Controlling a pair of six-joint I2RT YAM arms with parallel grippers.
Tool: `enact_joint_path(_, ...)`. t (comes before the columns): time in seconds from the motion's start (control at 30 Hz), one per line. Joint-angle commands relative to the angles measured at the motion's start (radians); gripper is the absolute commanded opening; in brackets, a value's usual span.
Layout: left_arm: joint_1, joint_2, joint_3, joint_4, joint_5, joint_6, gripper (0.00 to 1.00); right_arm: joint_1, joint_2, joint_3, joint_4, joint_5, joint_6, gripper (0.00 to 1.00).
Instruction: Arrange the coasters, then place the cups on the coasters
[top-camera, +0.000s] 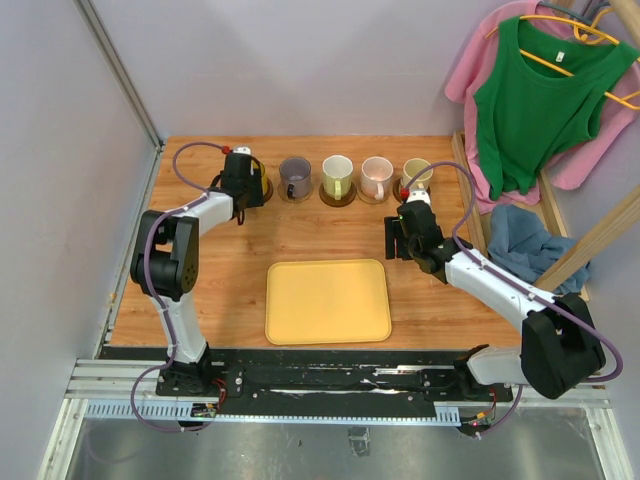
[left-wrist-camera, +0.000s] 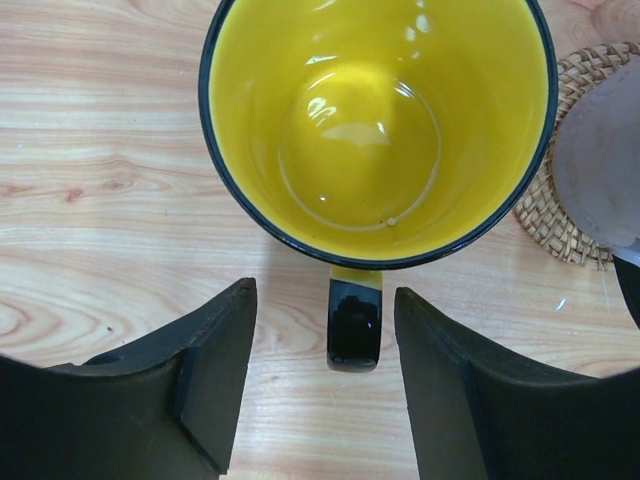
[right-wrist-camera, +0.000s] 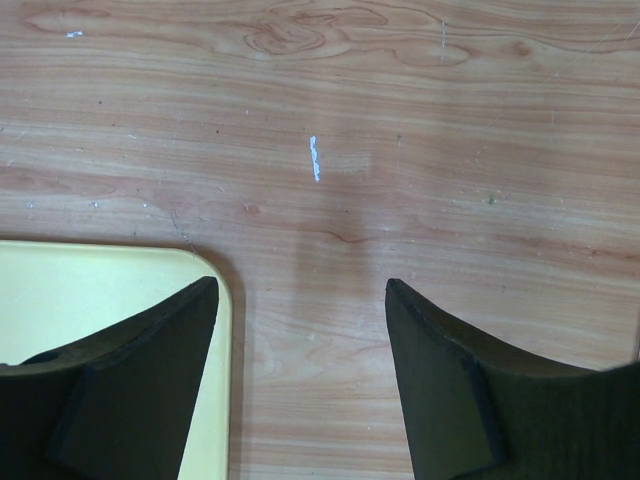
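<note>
Left wrist — cup handle (left-wrist-camera: 354, 325) within hand (left-wrist-camera: 322, 295)

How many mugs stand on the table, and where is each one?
5, in one row along the far edge of the table, left to right: yellow mug, grey-purple mug, white-and-green mug, pink mug, cream mug. The yellow one is half covered from above.

A yellow tray (top-camera: 328, 301) is lying flat on the wooden table (top-camera: 240, 262), toward its near side. At the right, a green top (top-camera: 540, 100) is hanging on a yellow hanger (top-camera: 592, 40), in front of a pink shirt (top-camera: 468, 72). A blue cloth (top-camera: 525, 245) is lying bunched up below them, beside a wooden rack (top-camera: 603, 232).
</note>
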Motion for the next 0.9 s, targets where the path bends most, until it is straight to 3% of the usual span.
enact_joint_path(0.0, 0.003, -0.040, -0.020, -0.005, -0.035, 0.005, 0.61, -0.008, 0.002, 0.018, -0.008, -0.002, 0.015, 0.69)
enact_joint_path(0.87, 0.008, -0.080, -0.052, -0.018, -0.097, -0.004, 0.60, -0.008, 0.008, 0.009, -0.003, -0.011, 0.019, 0.69)
